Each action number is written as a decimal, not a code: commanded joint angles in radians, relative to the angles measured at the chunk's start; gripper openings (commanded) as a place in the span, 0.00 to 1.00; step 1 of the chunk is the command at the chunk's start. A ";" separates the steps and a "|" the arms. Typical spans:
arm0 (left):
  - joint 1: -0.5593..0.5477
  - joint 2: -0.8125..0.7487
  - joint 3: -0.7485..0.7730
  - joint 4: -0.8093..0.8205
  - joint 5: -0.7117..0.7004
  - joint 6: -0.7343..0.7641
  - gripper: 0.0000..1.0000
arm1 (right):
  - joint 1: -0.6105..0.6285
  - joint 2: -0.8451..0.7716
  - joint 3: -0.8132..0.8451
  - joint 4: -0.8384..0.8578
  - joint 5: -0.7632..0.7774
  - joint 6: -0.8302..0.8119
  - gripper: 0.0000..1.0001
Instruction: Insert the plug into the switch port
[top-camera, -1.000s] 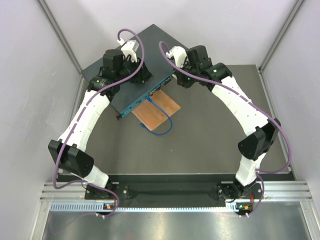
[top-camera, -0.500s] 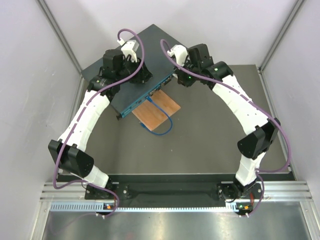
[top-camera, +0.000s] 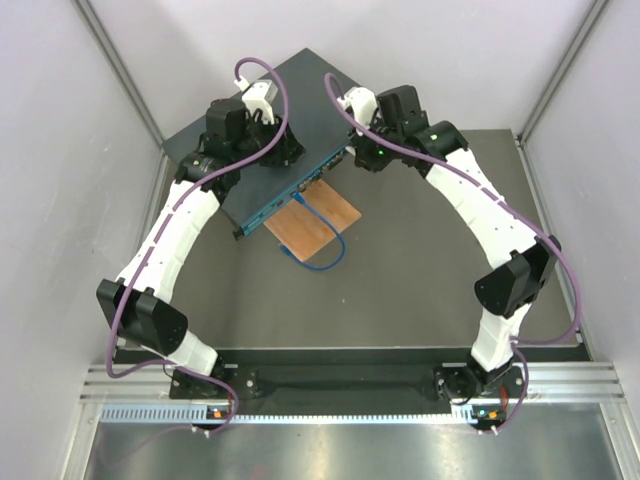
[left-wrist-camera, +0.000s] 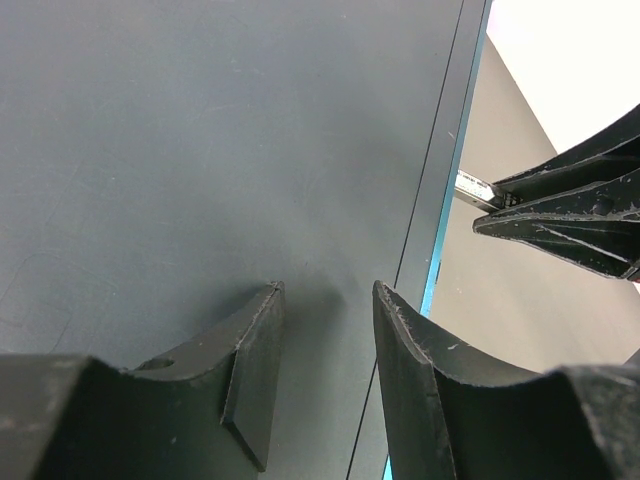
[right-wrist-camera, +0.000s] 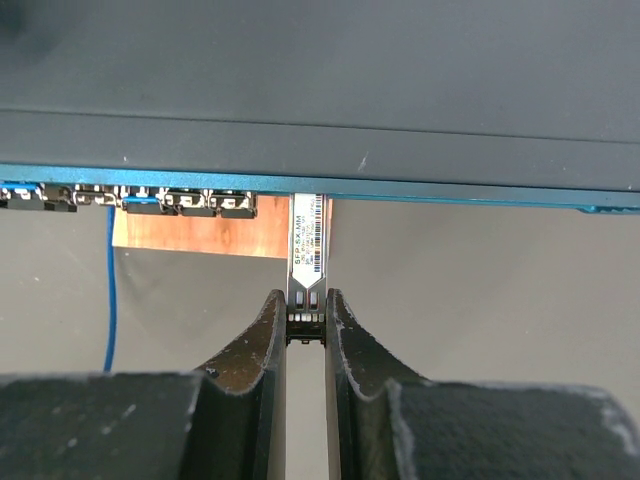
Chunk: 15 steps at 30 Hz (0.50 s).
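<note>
Silver plug pinched by right end effector; tip seemingly inside switch.

Labelled metal plug stands end-on against dark teal switch.

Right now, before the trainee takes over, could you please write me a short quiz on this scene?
1. True or false: the right gripper is shut on the plug.
2. The left gripper, jaws open, sits over: A) the switch top; B) the table; C) the plug?
3. Fill in: the thin cable beside the wooden board is ____ in colour.
Key: 1 true; 2 A; 3 blue.
</note>
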 joint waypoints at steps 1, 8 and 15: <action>0.005 0.003 -0.012 0.033 0.014 -0.015 0.46 | 0.000 0.015 0.068 0.108 0.044 0.050 0.00; 0.005 0.002 -0.010 0.033 0.014 -0.018 0.46 | 0.027 0.026 0.060 0.140 0.081 0.090 0.00; 0.005 0.002 -0.015 0.033 0.017 -0.017 0.46 | 0.049 0.027 0.054 0.183 0.087 0.079 0.00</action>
